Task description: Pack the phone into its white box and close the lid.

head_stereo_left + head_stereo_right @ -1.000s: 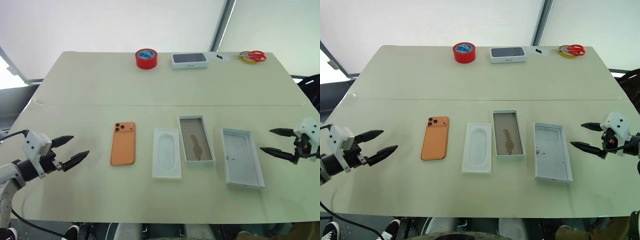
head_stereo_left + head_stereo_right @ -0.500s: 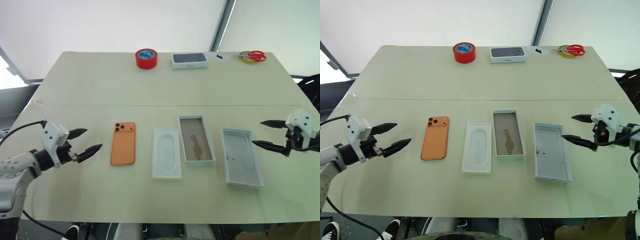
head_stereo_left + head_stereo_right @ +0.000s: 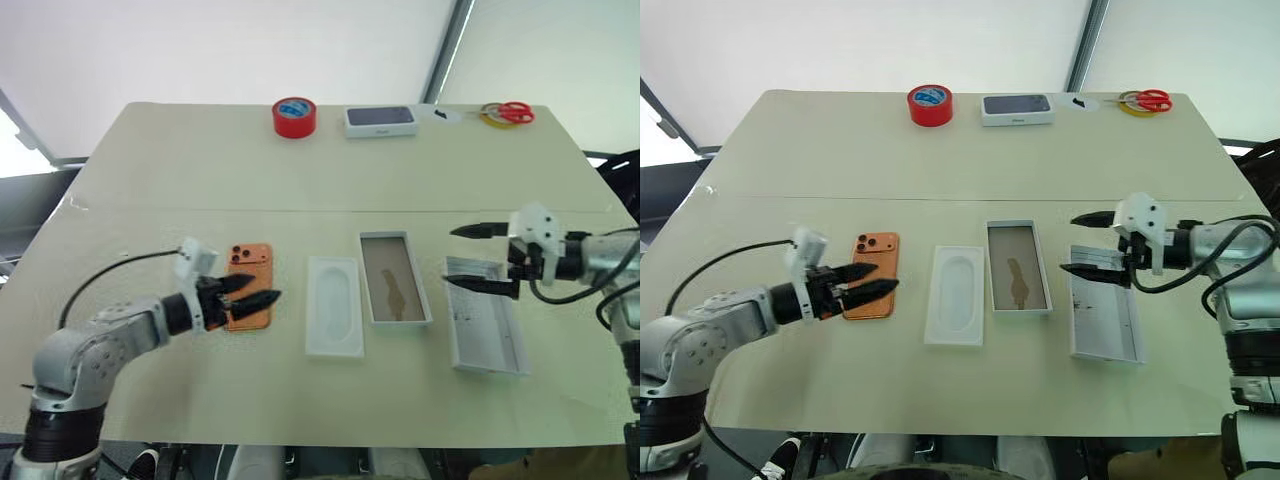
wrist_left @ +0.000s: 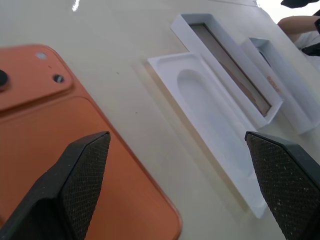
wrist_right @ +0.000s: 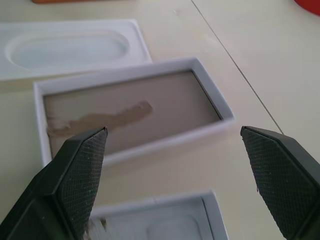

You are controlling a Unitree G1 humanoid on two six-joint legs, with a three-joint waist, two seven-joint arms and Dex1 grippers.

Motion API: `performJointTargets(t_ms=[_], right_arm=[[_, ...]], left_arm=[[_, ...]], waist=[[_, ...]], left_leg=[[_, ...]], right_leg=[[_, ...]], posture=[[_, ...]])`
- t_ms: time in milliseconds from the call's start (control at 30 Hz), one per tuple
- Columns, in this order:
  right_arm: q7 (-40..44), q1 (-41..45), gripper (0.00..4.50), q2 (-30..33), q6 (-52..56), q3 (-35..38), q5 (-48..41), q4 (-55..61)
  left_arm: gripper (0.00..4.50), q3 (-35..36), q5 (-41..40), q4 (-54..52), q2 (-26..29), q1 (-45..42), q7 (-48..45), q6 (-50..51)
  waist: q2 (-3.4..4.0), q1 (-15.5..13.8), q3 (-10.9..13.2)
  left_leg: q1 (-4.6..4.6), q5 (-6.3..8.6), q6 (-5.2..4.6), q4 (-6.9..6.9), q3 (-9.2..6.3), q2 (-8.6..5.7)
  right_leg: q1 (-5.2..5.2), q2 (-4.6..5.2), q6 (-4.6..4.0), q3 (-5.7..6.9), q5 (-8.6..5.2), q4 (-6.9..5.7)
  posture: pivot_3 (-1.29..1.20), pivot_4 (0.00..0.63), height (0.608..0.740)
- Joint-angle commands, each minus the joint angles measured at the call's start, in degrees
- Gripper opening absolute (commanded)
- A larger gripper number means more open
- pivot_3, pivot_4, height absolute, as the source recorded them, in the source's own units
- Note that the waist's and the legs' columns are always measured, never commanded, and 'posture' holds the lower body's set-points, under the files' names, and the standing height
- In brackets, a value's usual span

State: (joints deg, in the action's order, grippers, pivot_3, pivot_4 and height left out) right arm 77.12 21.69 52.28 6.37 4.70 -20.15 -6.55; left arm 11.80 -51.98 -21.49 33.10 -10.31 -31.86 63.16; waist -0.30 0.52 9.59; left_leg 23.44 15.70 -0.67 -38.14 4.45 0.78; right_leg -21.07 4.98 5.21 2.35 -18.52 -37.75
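So far nothing is packed: every part of the set lies loose in one row on the near half of the worktop (image 3: 150,170). At the left end the phone (image 3: 250,300) lies flat, lenses up, and the left hand (image 3: 250,291) hangs over it with its fingers spread wide, holding nothing. Right of it sits the tray (image 3: 333,319) with its oval recess, out of the box. Next comes the white box (image 3: 393,278), empty, its brownish floor bare. At the right end the lid (image 3: 485,327) lies inside-up, and the right hand (image 3: 484,259) hovers over its far end, also spread wide and empty. Along the far edge stand a red tape roll (image 3: 294,117), a second box (image 3: 380,121) with a dark top, and scissors (image 3: 509,112). My reading: the phone must still go in, perhaps the tray too, and the lid must be turned over and fitted on.
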Motion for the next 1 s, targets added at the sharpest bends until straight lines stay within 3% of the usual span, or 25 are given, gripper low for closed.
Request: performJointTargets(t_ms=[33, 133, 233, 433, 667, 867, 967, 1000], right_arm=[[0.44, -2.28, 4.45, -1.15, 1.59, -1.36, -2.0, 6.95], [-0.68, -2.53, 4.45, -2.34, 1.68, -2.69, -1.24, 8.55], [-1.56, -1.5, 4.45, -2.92, 1.24, -2.81, -0.76, 7.15], [-2.26, -2.39, 4.45, -2.77, -0.01, -2.38, -0.1, 5.72], [-3.22, -2.64, 4.45, -3.0, -1.67, -2.3, 0.53, 4.73], [-3.68, -1.77, 4.45, -3.31, -3.03, -2.73, 1.2, 3.36], [-3.87, -1.79, 4.5, -3.3, -3.45, -2.74, 1.39, 3.05], [-3.9, -1.87, 4.5, -3.29, -3.47, -2.73, 1.36, 3.1]], left_arm=[[4.5, 1.16, -3.44, 1.24, -4.49, -3.73, 6.1, 3.57], [4.5, -2.93, -1.34, 1.83, -7.89, -5.12, 7.94, 3.82], [4.5, -4.07, -4.91, 3.89, -11.44, -6.31, 9.73, 9.28], [4.5, -6.55, -2.93, 6.55, -13.84, -8.43, 12.97, 12.84], [4.5, -3.55, -5.81, 11.2, -20.94, -11.66, 17.06, 18.37], [4.5, -3.94, -4.98, 12.83, -18.27, -12.13, 13.98, 20.29], [3.69, -3.03, -5.89, 12.83, -17.92, -11.72, 13.02, 21.64], [3.17, -2.94, -5.71, 12.82, -17.79, -11.57, 12.94, 21.78]], waist=[[-0.02, -0.27, 0.0], [-0.08, -0.22, 0.01], [-0.09, -0.22, 0.02], [-0.1, -0.23, 0.02], [-0.09, -1.31, 0.0], [-0.1, -1.12, 0.0], [-0.1, -1.09, 0.0], [-0.1, -1.09, 0.0]], left_leg=[[0.0, 0.0, 0.0, -0.03, -0.01, 0.0], [-0.01, 0.0, -0.01, -0.14, -0.01, -0.01], [-0.02, 0.0, -0.01, -0.14, -0.01, -0.04], [-0.04, -0.01, 0.01, -0.14, -0.03, -0.04], [-0.16, -0.01, 0.01, -0.18, -0.04, -0.06], [-0.16, -0.02, 0.01, -0.2, -0.05, -0.06], [-0.17, -0.03, 0.03, -0.19, -0.05, -0.05], [-0.17, -0.03, 0.03, -0.19, -0.05, -0.05]], right_leg=[[0.02, 0.0, 0.0, 0.0, 0.0, 0.0], [0.11, 0.0, 0.01, 0.01, 0.01, 0.0], [0.11, 0.0, 0.01, 0.0, 0.01, -0.02], [0.12, -0.03, 0.01, 0.01, 0.0, -0.01], [0.3, -0.03, 0.01, 0.01, 0.0, 0.03], [0.32, -0.05, 0.01, 0.02, 0.0, 0.03], [0.32, -0.07, 0.02, 0.02, 0.0, 0.03], [0.31, -0.07, 0.02, 0.02, 0.0, 0.04]], posture=[[0.0, 0.15, 0.73], [0.0, 0.15, 0.73], [0.0, 0.15, 0.73], [0.0, 0.15, 0.73], [0.0, 0.15, 0.73], [0.0, 0.15, 0.73], [0.0, 0.15, 0.73], [0.0, 0.15, 0.73]])
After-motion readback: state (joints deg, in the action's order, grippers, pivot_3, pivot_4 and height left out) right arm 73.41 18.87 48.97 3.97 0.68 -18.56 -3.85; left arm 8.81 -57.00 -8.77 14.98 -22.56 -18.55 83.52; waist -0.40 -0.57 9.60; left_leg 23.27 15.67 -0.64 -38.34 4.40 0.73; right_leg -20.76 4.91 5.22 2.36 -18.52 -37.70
